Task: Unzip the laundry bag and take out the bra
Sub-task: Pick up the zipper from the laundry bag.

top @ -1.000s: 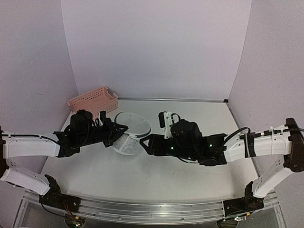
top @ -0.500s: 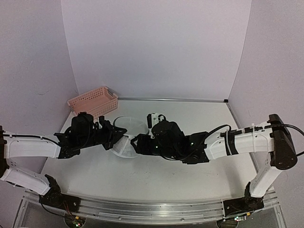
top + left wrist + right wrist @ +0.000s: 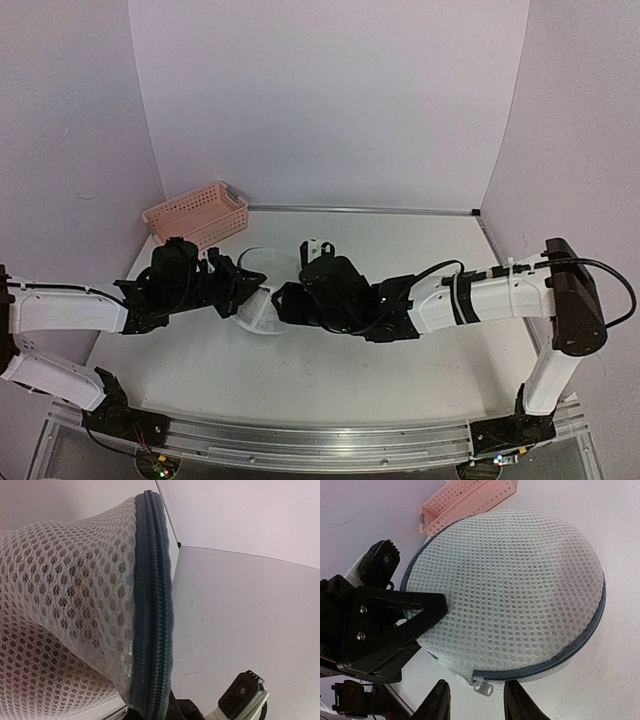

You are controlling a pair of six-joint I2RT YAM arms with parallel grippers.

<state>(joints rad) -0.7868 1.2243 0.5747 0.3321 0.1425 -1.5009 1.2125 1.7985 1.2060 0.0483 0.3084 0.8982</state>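
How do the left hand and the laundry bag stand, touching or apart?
Touching. In the right wrist view the left hand grips the laundry bag at its rim.

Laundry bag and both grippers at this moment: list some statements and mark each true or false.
1. The zip on the laundry bag is closed where visible. True.
2. The right gripper is clamped on the zip pull. False: it is open, with the pull lying in its gap.
3. The left gripper is shut on the bag's edge. True.
4. The bag sits inside the pink basket. False: the basket stands behind it, apart.
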